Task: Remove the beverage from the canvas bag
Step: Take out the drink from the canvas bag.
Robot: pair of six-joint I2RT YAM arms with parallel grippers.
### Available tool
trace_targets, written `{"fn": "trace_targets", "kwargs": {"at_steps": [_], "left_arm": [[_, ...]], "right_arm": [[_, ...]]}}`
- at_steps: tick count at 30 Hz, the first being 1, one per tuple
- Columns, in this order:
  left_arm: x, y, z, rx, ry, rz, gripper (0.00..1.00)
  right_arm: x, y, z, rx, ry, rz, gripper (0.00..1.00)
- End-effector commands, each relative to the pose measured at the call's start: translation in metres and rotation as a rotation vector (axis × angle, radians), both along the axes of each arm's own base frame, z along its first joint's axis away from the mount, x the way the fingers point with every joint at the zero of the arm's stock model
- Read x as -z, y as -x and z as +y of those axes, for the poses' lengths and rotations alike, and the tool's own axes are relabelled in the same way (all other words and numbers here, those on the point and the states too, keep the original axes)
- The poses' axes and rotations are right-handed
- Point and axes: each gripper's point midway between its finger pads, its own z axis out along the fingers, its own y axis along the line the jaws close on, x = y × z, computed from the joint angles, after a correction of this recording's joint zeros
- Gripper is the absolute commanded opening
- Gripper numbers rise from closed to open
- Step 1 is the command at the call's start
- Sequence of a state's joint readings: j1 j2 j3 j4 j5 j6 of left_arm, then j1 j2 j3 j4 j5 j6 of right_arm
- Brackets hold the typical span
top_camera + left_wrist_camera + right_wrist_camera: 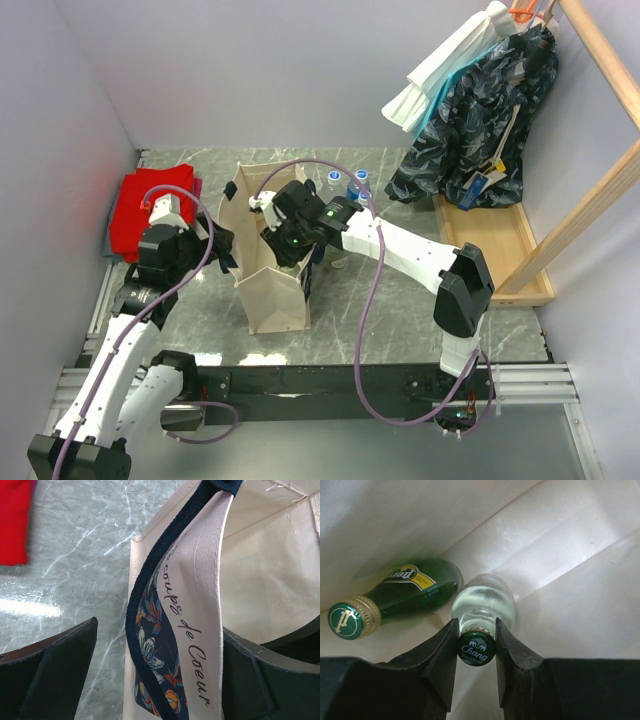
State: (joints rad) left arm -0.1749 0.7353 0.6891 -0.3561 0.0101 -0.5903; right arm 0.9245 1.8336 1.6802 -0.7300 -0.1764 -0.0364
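Two bottles: both down inside the bag [275,295], just beside each other, a clear bottle [482,602] and a green bottle [405,592].
Clear bottle: cap pointing up at the right wrist camera, body against the pale canvas.
Green bottle: standing on the bag floor, gold-collared cap off to the left.
Right hand [476,632]: reaching in through the bag's mouth, fingers pinched tight on the clear bottle's green cap, one on each side.
Left hand [160,650]: fingers apart, straddling the bag's side wall and navy strap [175,527]; the inner finger is against the canvas, the outer one off it with counter [90,555] showing between.
Bag: standing upright mid-counter, between the two arms.
Red cloth [150,205]: folded at the far left, apart from the bag.
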Motion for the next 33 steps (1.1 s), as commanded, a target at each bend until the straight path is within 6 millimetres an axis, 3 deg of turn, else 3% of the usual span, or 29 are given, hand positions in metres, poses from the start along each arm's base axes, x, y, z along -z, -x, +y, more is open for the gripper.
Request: {"fn": "trace_targets", "kwargs": {"at_steps": [1, 33], "left_arm": [[-0.02, -0.003, -0.002, 0.015, -0.002, -0.06, 0.96], [-0.02, -0.003, -0.001, 0.01, -0.006, -0.058, 0.97]], "right_arm": [[-0.046, -0.01, -0.003, 0.039, -0.081, -0.105, 0.0], [-0.101, -0.031, 0.006, 0.086, -0.168, -0.252, 0.0]]}}
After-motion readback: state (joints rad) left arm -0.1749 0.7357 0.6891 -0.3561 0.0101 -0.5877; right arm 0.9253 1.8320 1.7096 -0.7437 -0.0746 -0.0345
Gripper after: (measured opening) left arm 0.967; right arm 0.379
